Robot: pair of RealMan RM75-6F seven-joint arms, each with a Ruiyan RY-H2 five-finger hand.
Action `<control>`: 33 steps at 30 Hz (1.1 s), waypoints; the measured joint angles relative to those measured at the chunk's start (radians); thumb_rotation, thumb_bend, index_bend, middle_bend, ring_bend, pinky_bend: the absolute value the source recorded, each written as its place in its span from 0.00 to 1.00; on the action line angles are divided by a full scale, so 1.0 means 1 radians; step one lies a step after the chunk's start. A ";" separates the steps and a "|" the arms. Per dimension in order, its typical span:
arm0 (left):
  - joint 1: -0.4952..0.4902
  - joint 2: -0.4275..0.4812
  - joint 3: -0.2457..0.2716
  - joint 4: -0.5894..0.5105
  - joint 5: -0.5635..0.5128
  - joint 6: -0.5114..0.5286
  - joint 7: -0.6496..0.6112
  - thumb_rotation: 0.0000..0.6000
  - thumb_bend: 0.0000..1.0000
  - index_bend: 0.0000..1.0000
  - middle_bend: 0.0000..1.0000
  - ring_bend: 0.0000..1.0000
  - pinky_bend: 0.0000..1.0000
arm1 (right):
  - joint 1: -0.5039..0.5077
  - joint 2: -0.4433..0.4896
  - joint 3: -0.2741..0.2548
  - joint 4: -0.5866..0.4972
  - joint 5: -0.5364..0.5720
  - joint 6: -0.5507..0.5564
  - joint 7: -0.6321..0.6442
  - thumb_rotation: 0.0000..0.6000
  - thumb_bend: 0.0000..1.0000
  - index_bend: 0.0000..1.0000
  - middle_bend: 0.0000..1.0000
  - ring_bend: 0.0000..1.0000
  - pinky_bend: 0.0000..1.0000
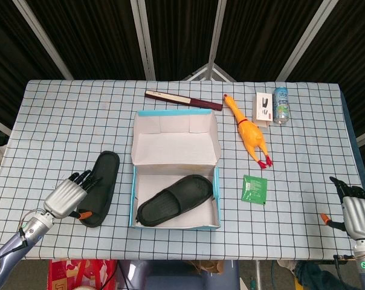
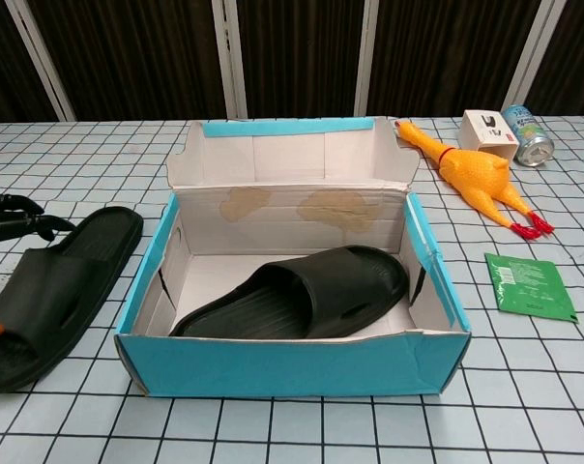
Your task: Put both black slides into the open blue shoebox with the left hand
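The left hand [image 1: 66,194] sits low over the near-left part of the checked tablecloth [image 1: 61,121], its silver back up and its dark fingers [image 1: 81,178] fanned apart. Those fingers reach onto the outer edge of a black rubber slide [image 1: 100,187] lying flat on the cloth; from the chest view only the fingertips [image 2: 12,215] show, at the slide's far rim, and I cannot tell whether they truly grip it or merely rest there. A small orange tip shows by the hand's near side against the slide's near end.

Just beyond that slide, on the side away from the hand, stands the open blue cardboard shoebox [image 1: 217,193] with its pale lid flap tipped back. The second black slide [image 1: 174,199] already lies inside it, set slantwise across the floor of the box.

Further still from the left hand are a green foil packet [image 1: 254,188], a yellow rubber chicken [image 1: 248,131], a small white carton [image 1: 263,108] and a drinks can [image 1: 281,104] side by side, and a dark red flat case [image 1: 182,99] behind the box.

The right hand [image 1: 355,208] waits well apart at the near-right corner, fingers loosely parted, holding nothing.
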 measured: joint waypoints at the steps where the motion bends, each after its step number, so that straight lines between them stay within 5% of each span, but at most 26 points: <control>1: 0.002 -0.001 0.000 0.004 -0.003 0.000 -0.008 0.52 0.24 0.05 0.19 0.10 0.25 | 0.001 0.000 0.000 0.000 0.001 -0.002 0.000 1.00 0.23 0.13 0.19 0.24 0.15; 33: -0.037 -0.010 -0.003 0.000 -0.019 -0.085 0.088 0.53 0.25 0.03 0.21 0.10 0.25 | 0.005 0.003 0.002 -0.002 0.020 -0.017 -0.003 1.00 0.23 0.13 0.19 0.24 0.15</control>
